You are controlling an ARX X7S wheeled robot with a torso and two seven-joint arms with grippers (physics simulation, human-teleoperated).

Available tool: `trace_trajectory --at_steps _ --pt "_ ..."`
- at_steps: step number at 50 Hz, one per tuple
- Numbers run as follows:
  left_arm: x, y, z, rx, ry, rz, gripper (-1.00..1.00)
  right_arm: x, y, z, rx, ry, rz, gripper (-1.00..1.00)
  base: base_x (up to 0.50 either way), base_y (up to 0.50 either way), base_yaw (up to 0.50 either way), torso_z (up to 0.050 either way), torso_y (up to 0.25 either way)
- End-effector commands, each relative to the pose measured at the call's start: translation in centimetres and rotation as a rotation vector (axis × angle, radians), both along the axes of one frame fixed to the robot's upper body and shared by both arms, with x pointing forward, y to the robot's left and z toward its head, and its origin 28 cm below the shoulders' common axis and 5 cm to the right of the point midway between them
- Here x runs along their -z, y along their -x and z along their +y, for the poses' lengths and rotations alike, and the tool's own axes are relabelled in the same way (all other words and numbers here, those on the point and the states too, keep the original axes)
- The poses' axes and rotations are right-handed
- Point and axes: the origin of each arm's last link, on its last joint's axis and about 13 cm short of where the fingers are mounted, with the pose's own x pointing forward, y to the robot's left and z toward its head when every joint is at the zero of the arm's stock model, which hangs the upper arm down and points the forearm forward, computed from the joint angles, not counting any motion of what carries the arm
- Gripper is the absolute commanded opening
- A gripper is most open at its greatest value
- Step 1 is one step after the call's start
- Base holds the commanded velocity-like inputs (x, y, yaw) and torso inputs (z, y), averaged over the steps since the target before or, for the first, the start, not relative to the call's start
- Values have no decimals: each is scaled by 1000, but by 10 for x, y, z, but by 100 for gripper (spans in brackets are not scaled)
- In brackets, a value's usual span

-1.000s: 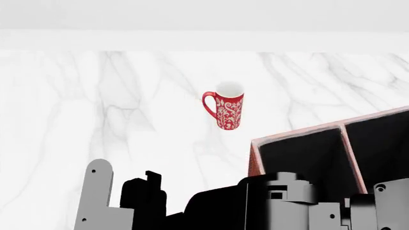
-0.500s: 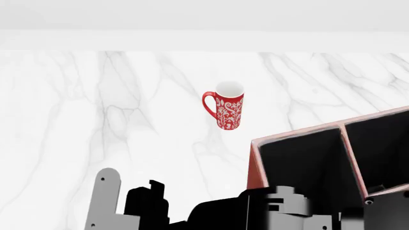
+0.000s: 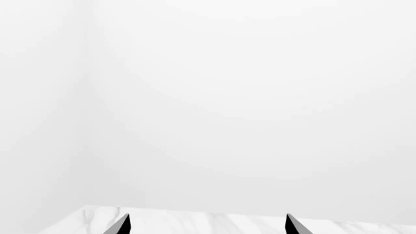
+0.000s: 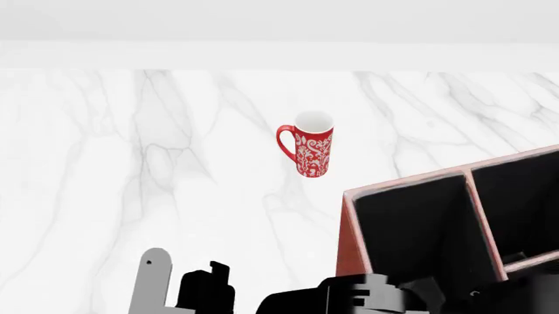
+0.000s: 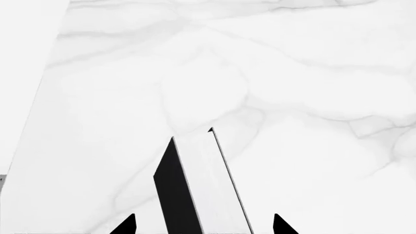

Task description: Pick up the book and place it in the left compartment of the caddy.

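Book (image 5: 195, 190) stands between the right claw (image 5: 204, 225) tips on the bench (image 5: 293, 87), not yet gripped, stiff, slick-covered, likely light, best pinched across both covers mid-spine; left claw (image 3: 206, 225) gapes empty.

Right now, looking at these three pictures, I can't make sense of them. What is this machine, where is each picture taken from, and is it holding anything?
It is a simulated two-armed robot on wheels, steered remotely by a person. The wide picture comes from a camera on its head, looking down over a white marble table. On it stand a red patterned mug and a reddish-brown caddy with black-lined slots. The dark and grey shapes along the bottom are the robot's own arms.

The other two pictures come from cameras by each gripper. The right gripper is open around a black book with white page edges that stands on the table, not yet held. The left gripper is open and holds nothing; it faces mostly blank wall.
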Motion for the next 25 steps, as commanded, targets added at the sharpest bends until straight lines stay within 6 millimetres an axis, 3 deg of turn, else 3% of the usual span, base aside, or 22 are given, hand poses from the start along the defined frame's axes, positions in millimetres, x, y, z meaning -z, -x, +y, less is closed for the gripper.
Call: trace_trajectory --at_steps 1,25 --pt "0 0 0 -1 -1 -2 100 7 -2 -1 5 9 -1 100 0 0 0 0 0" --pt "0 0 0 0 -3 0 100 14 -5 -6 21 6 -1 100 0 0 0 0 0"
